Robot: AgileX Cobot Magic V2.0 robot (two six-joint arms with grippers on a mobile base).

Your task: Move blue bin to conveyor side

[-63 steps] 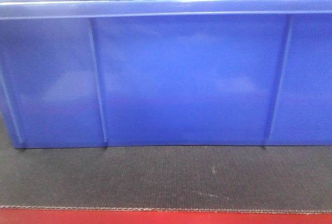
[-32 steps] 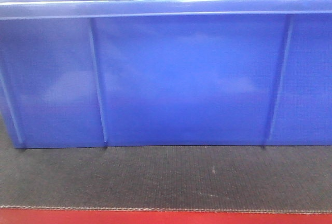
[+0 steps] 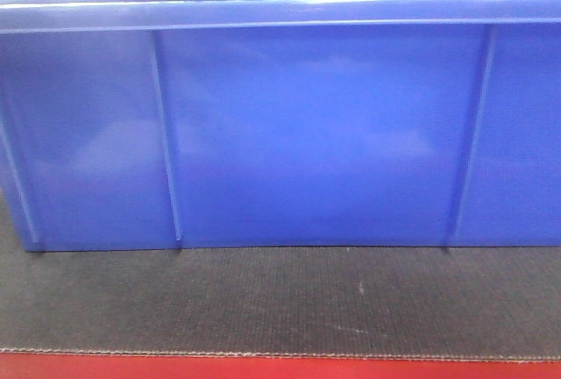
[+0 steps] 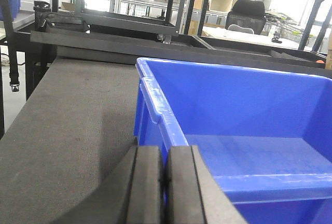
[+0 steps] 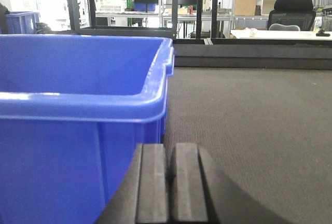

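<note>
The blue bin [image 3: 316, 133] stands on the conveyor [image 3: 280, 300], its ribbed long wall filling the front view a little behind the belt's red front edge [image 3: 280, 368]. No gripper shows in that view. In the left wrist view my left gripper [image 4: 165, 149] is shut, its pads together just before the bin's [image 4: 233, 99] near left corner, in line with the left wall's rim. In the right wrist view my right gripper [image 5: 170, 146] is shut, low by the bin's [image 5: 78, 63] near right corner, over the belt [image 5: 249, 110]. The bin's inside looks empty.
A black metal rack [image 4: 129, 1] stands beyond the belt's far end. A black frame rail [image 5: 249, 53] closes that far end. Another blue crate [image 5: 21, 22] sits far left, and an office chair [image 4: 248, 12] stands at a desk behind.
</note>
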